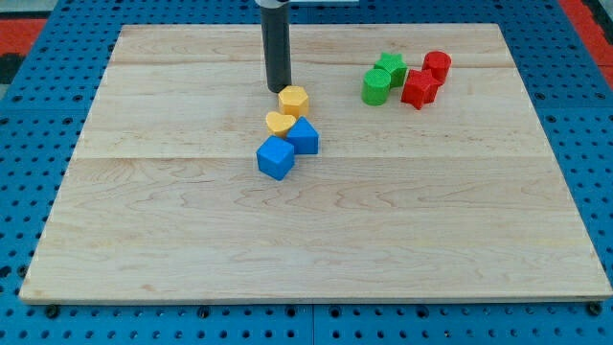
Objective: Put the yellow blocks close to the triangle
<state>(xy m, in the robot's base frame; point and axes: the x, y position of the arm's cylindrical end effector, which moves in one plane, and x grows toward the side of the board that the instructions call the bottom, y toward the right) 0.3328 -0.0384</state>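
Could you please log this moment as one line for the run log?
my tip: just above-left of yellow hexagon | yellow heart: touching blue triangle | blue cube: beside

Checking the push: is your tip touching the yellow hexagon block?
Cannot tell. In the camera view my tip sits right at the upper-left edge of the yellow hexagon block, with no clear gap or contact visible.

We are seeing a yellow hexagon block (293,100) sitting near the board's middle top. A yellow heart block (279,122) is lying just below it, touching the blue triangle block (304,136).
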